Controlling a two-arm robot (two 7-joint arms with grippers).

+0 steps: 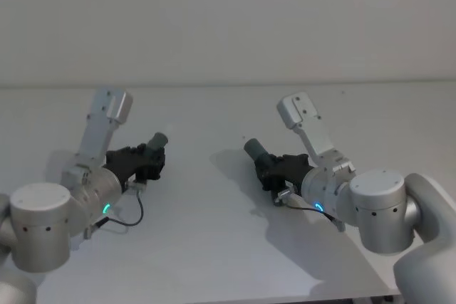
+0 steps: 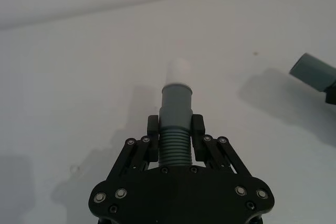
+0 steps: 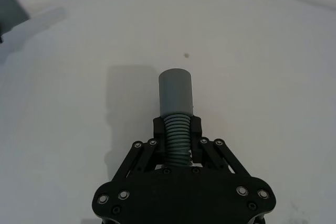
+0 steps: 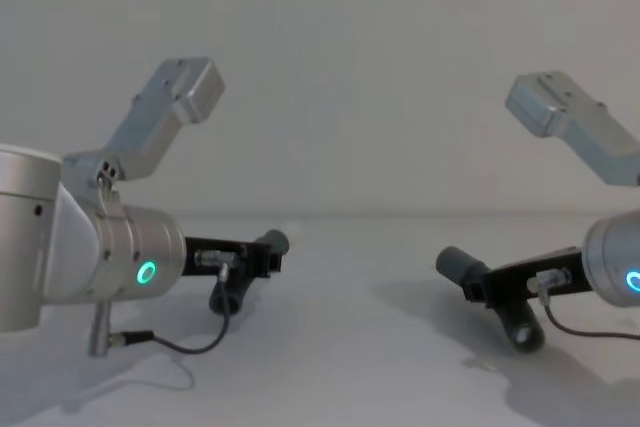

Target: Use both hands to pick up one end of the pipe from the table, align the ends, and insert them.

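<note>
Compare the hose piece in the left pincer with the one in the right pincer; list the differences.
The left hose piece has a short white tip sticking out of its cuff; the right hose piece ends in a plain grey cuff. The left one points toward the robot's right, the right one toward its left. Both are grey and ribbed, clamped just behind the cuff by the left pincer and right pincer.

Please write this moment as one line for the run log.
left end effector: shut on white-tipped hose piece | right end effector: shut on plain-cuff hose piece | pieces apart, not yet joined
</note>
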